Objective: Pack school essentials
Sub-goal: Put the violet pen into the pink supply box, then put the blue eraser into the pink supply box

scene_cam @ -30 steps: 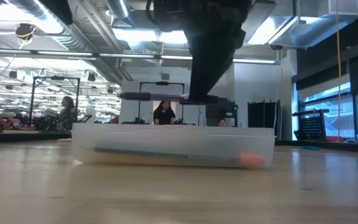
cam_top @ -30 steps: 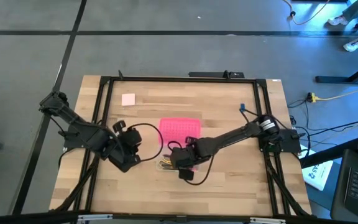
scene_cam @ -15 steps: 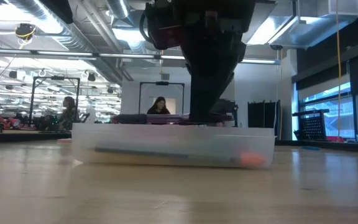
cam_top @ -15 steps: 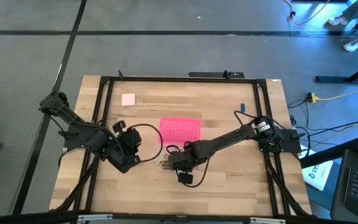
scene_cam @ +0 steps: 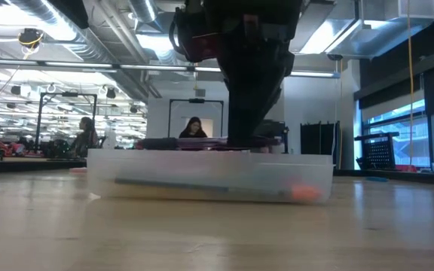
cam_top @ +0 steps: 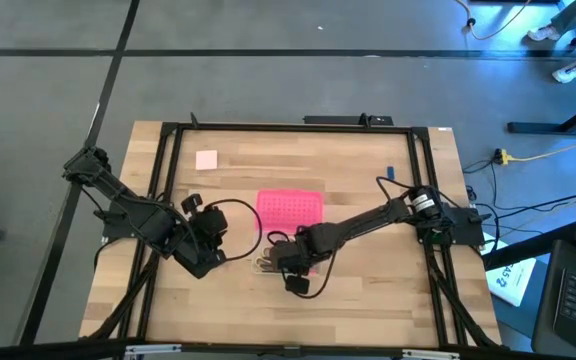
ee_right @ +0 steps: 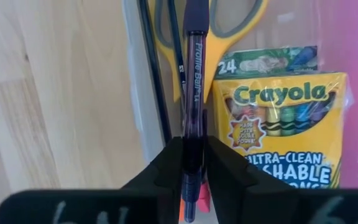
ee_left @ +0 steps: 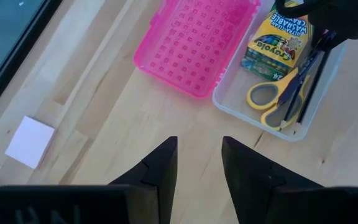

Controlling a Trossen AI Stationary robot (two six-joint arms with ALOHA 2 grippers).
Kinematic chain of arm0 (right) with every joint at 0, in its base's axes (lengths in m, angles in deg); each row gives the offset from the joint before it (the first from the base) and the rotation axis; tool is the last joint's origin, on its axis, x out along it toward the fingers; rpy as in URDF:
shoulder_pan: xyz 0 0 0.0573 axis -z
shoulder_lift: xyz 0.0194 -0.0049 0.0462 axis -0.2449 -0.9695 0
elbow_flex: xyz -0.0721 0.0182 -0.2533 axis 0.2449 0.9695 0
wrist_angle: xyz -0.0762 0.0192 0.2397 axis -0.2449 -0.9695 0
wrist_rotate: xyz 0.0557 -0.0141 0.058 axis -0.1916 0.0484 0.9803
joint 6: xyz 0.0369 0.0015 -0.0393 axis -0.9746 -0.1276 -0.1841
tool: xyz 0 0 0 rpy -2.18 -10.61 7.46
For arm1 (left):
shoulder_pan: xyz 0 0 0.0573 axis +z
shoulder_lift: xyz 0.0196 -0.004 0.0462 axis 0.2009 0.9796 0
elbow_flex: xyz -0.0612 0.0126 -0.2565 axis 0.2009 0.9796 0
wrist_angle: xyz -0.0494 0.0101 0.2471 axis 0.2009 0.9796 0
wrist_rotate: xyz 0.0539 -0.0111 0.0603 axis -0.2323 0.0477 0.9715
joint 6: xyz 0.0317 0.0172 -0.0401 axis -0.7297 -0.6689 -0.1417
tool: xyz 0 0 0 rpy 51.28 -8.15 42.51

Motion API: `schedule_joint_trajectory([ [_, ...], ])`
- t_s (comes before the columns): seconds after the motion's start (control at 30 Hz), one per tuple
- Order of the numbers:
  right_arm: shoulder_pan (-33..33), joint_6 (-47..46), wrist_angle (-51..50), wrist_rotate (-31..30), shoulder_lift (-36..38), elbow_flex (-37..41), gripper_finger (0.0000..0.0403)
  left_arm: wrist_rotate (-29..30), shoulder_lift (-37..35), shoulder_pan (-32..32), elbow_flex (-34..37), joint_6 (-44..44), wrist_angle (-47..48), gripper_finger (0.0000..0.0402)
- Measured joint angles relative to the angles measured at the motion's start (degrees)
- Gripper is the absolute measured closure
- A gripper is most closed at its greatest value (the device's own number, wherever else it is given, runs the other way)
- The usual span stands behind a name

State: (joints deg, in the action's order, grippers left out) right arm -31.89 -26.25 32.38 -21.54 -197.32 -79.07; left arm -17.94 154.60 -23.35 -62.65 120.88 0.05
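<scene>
A dark pen [ee_right: 193,74] hung lengthwise over the clear case, pinched between two dark fingers. Inside the case lay yellow-handled scissors [ee_left: 277,99], a yellow-green crayon box [ee_right: 283,127] beside them, and thin dark pencils [ee_right: 156,74] along the wall. A pale pink square pad [cam_top: 206,160] lay flat, well apart, near the table's far left corner.
</scene>
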Motion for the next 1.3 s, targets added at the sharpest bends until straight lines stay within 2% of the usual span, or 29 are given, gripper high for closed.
schedule_joint_trajectory([
  [0.47, 0.17, 0.39, 0.04, -1.51, 0.00, 0.00, 0.0258, -0.02, -0.01, 0.04, 0.00, 0.00, -0.01, 0.0282],
  [0.73, 1.52, 5.38, -1.53, -1.57, 0.40, 0.00, 0.0253, -0.09, -0.01, 0.04, 0.00, 4.54, 0.97, 0.0282],
  [0.93, 2.52, 9.01, -3.31, -1.96, 4.13, 0.00, 0.0253, -0.26, -0.01, 0.45, 0.01, 11.09, 7.91, 0.0282],
  [1.07, 2.67, 10.78, -4.51, -8.06, 8.15, 0.00, 0.0253, -1.21, -0.59, 2.52, 0.02, 14.46, 12.06, 0.0282],
  [1.3, 4.28, 11.01, -10.19, -19.64, 16.41, -0.02, 0.0253, -2.50, -4.67, 7.95, 0.02, 13.18, 12.67, 0.0282],
])
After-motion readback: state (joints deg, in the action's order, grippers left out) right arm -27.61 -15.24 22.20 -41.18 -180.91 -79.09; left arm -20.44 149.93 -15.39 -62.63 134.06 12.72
